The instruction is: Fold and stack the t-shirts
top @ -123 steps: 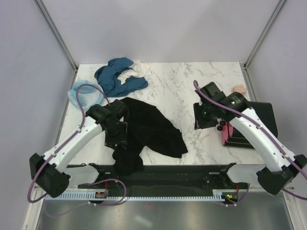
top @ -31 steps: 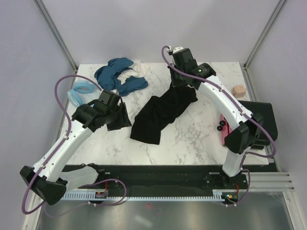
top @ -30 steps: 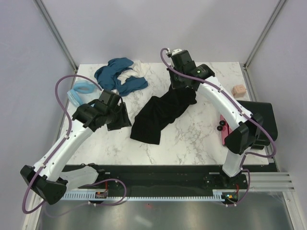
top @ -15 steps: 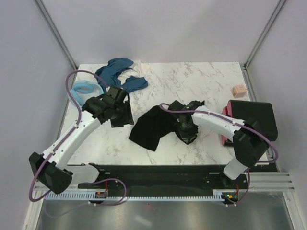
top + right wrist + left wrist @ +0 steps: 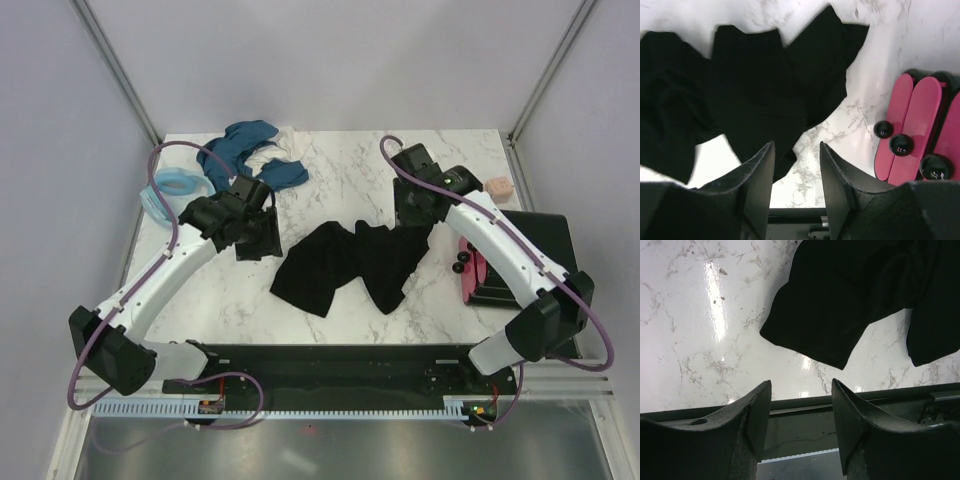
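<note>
Right pincer [image 5: 796,150] released black t-shirt [image 5: 330,265], lifted; crumpled heap, folds indistinct.

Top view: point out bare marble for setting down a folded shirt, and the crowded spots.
Free: the far strip of marble between the teal-and-white pile and the right arm; the near strip between the black t-shirt and the pink-and-black object. Crowded: the far left corner, with that pile and the light blue shirt.

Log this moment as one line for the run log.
black t-shirt: lying rumpled, unfolded | left claw: open, empty, beside shirt | right claw: open, empty, over shirt
</note>
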### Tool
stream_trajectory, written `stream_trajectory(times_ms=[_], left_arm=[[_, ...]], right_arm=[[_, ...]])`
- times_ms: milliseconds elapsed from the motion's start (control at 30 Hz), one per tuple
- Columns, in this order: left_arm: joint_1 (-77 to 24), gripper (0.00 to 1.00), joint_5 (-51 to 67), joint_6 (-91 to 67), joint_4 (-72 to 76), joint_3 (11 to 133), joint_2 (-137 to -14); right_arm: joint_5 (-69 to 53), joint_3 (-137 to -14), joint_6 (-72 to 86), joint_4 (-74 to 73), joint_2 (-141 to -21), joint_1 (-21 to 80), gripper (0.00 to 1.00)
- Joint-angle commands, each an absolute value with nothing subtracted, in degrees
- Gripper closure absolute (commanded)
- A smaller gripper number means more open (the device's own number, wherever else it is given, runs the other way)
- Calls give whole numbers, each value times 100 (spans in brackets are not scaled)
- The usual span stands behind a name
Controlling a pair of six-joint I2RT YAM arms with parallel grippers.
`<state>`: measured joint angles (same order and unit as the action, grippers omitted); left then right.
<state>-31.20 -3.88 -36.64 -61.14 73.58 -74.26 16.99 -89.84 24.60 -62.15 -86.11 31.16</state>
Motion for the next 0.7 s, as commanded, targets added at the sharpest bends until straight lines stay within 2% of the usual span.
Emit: stream_trajectory(times_ms=[0,300,667], left_arm=[[-3067,41,-273,-3305,-5941,7629,-7567],[-3023,42,-176,-3164,-5968,7699,-7717],[-3015,43,-106,-3208,-6020,7787,-7840]], right_arm=[[1425,-7870,2197,-5416,-9026,2778,52],[1046,-7103,2162,-4483,-9325,2690,53],[554,-6996,1925,-4078,-9711,2373,50]])
